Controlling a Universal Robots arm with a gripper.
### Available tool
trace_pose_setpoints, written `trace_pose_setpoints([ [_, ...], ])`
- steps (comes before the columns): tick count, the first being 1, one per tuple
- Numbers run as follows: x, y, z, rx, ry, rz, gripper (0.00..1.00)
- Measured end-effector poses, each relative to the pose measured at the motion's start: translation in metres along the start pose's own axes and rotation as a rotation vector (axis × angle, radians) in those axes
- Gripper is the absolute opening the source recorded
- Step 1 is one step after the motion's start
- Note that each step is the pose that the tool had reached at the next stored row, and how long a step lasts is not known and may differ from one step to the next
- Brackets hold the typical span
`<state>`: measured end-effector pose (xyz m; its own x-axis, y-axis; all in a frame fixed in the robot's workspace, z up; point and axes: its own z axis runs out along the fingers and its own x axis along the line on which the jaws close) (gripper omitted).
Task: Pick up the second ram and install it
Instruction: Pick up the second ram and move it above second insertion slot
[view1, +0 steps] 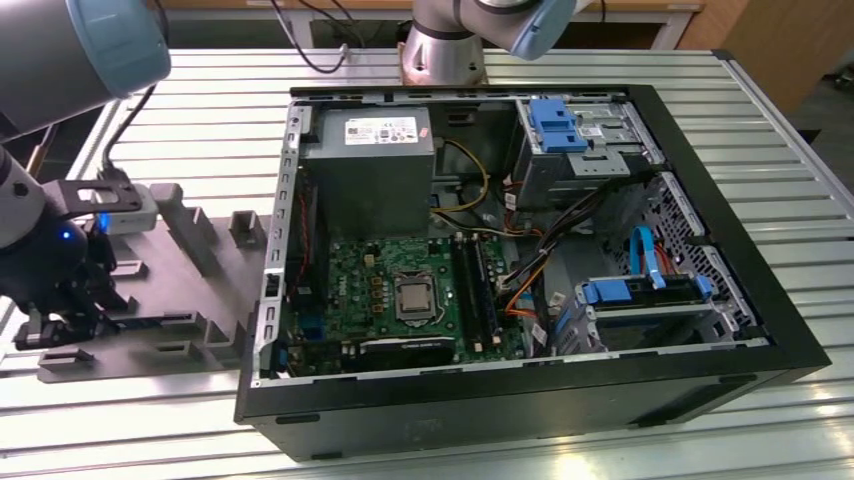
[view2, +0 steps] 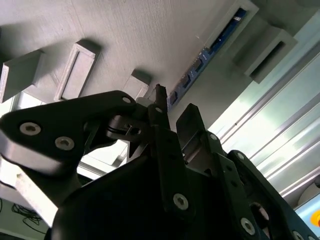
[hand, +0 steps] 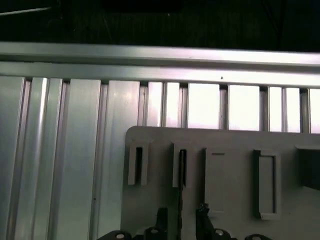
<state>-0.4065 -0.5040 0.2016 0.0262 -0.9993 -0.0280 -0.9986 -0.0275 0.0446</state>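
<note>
The second ram (hand: 182, 167) is a thin dark stick standing on edge in a slot of the grey tray (hand: 230, 145). In the second wrist view the ram (view2: 210, 55) shows blue-green with a row of chips, running across the tray (view2: 125, 40) towards my fingers. My gripper (hand: 181, 216) is open, low over the tray, one fingertip on each side of the stick's near end with a gap to it. The exterior view puts my gripper (view1: 60, 325) at its left, over the tray (view1: 174, 260).
An open black computer case (view1: 534, 400) lies to the exterior view's right of the tray, with the motherboard (view1: 400, 290) and its memory slots (view1: 474, 290) facing up. Raised blocks (view1: 180, 225) stand on the tray. All rests on a slatted aluminium table (view1: 134, 420).
</note>
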Motion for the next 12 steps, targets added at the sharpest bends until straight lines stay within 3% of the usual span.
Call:
trace_pose_setpoints([
  [12,0.0000,0.0010,0.0025,-0.0002,0.0004,-0.006,0.36],
])
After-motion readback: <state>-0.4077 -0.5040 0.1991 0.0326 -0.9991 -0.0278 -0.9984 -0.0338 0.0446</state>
